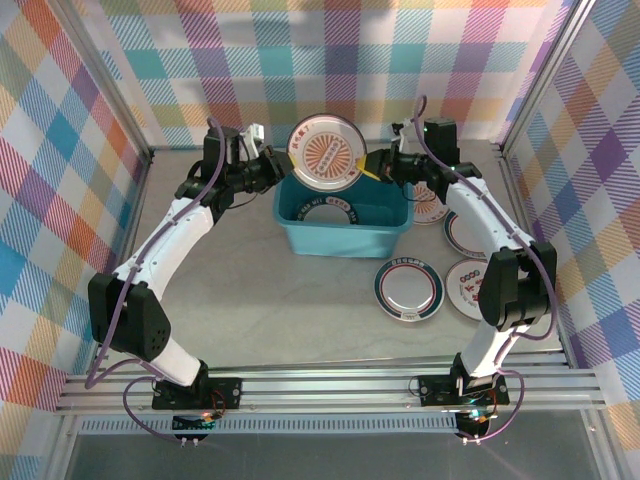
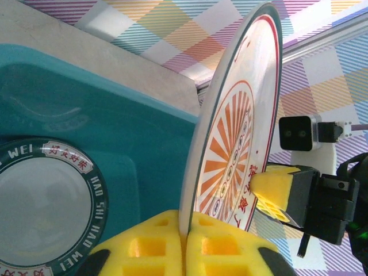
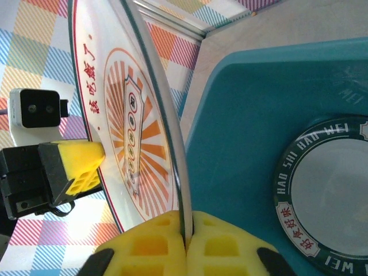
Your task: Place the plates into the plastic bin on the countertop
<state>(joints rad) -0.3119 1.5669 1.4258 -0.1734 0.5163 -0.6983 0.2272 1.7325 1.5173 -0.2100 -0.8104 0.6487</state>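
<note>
Orange-rayed plate: I see it upright above the far edge of the bin, toward 12 o'clock on the desk.
Left pincer: clamped on its 9 o'clock rim.
Right pincer: pinching its 3 o'clock rim.
Bin: one dark-rimmed plate lies flat inside.
Other plates: several on the desk, 4 o'clock of the bin.

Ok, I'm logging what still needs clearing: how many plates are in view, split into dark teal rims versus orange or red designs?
Dark teal rim: 3 (bin plate, front plate, arm-side plate)
Orange or red design: 3 (raised plate, back plate, front-right plate)
Total: 6 plates, three partly hidden by the right arm.
</note>
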